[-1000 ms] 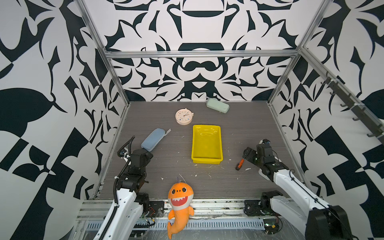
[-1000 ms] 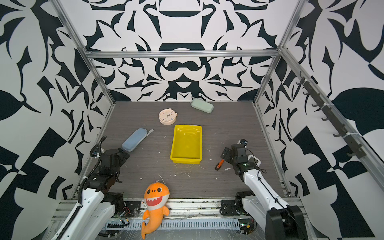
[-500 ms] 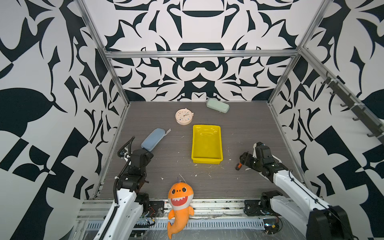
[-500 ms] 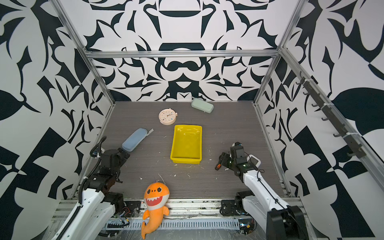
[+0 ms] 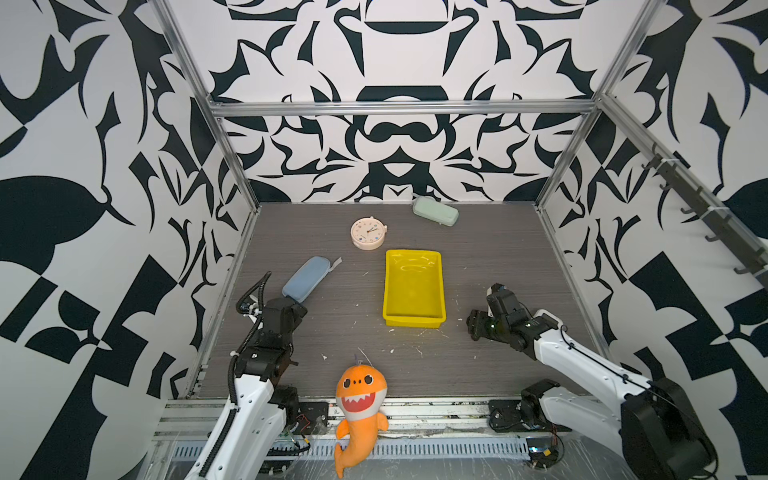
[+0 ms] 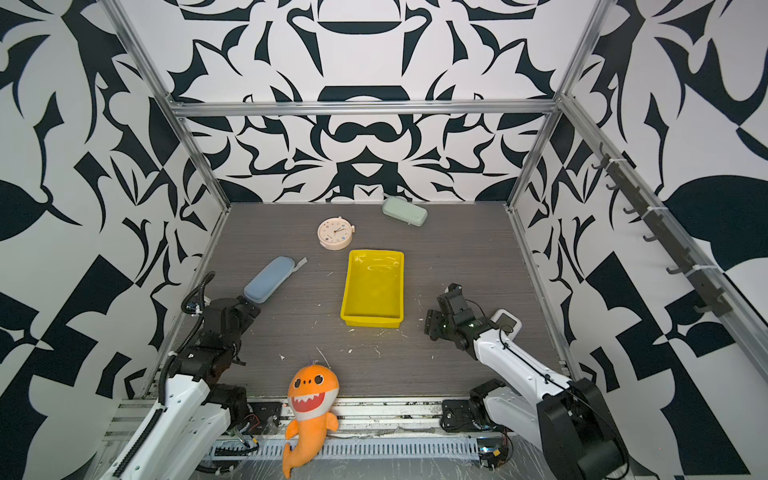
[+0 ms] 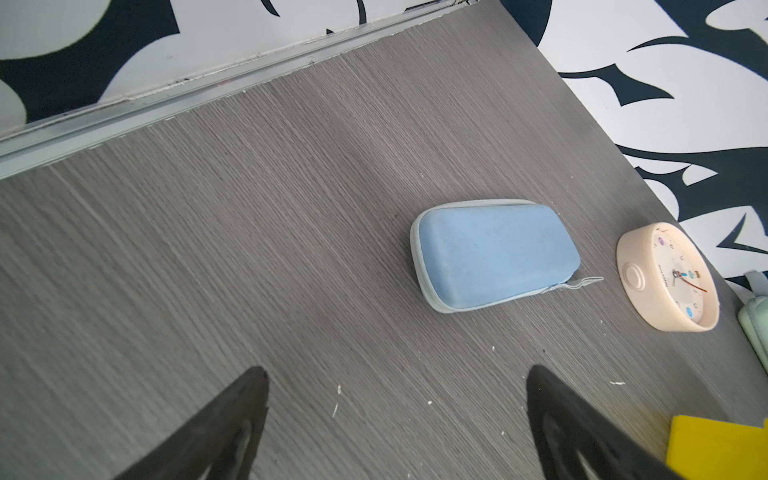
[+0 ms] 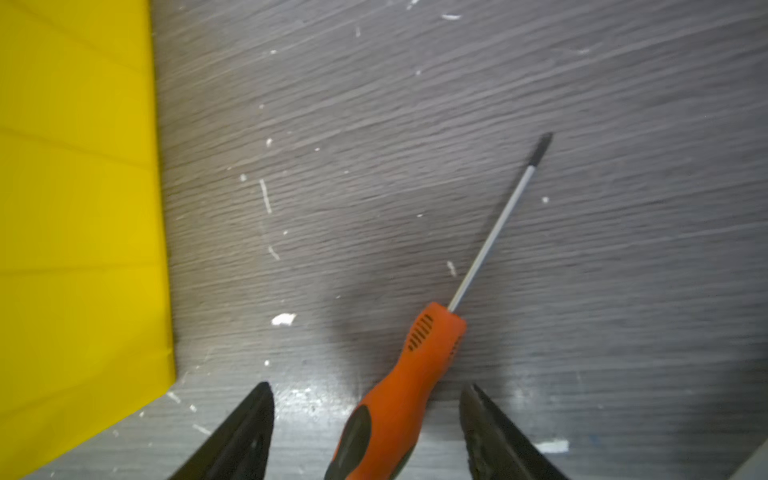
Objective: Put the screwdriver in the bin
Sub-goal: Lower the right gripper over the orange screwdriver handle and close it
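Right gripper (image 8: pixel 369 385): jaws released, straddling the orange handle of the screwdriver (image 8: pixel 432 340) with a gap on each side. The tool lies flat on the table (image 8: pixel 415 124), just right of the bin's (image 5: pixel 413 321) near corner, separated from it by bare tabletop. Left gripper (image 7: pixel 397 369): jaws spread and empty, well left of the bin, near the blue case (image 7: pixel 494 257).

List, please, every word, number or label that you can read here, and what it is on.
None can be read.
On the clock: a small word printed on the dial, too blurred to read.
On the screwdriver, bin, blue case, green case, toy shark: no lettering shows.
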`<state>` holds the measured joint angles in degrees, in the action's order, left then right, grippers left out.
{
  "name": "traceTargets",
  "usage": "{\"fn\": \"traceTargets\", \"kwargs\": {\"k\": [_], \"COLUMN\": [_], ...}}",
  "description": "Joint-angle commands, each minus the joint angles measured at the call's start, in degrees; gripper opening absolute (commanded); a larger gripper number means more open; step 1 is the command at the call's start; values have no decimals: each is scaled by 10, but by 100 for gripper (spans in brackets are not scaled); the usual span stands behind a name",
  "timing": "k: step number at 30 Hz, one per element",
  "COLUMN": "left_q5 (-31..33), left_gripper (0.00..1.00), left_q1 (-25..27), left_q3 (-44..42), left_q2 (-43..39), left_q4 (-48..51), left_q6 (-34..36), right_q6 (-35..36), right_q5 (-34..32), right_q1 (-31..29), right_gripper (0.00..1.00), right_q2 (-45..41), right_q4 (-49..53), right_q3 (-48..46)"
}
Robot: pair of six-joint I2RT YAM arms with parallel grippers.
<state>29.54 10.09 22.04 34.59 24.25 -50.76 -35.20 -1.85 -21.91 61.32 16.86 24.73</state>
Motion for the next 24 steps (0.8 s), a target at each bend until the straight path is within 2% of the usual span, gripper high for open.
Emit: {"fn": "traceTargets", "kwargs": {"k": [1,5,10,16,17,20,21,24], "left_q5": [4,6,7,10,10,10,10,10], "left_gripper": [99,99,99,100,99,99,100,100], "left_q1": [-1,-1,-1,-1,-1,-1,-1,-1], "left_q3": [-1,-2,-3,-6,-6,-6,-6,-6], "left_q2": [0,-2,-7,-16,-16,-16,-16,-12], "left_q4": [-3,-1,3,4,4,4,3,4], "left_q6": [-10,-11,-13,-16,-16,-17,-17,-17], "right_q6": [-15,-24,-21,-19,-18,-17,-18,-21], "right_q5": [-40,-59,-54,-51,-50,-50,-51,-60], "right_q1": [-4,-5,-6,-6,-7,-9,-9,-10], "right_gripper": [72,72,54,52,48,45,41,41], "right_q2": [17,38,61,83,87,94,95,97], "right_q4": [22,36,40,46,46,48,48,52], "right_q3": [28,40,51,63,64,68,69,70]}}
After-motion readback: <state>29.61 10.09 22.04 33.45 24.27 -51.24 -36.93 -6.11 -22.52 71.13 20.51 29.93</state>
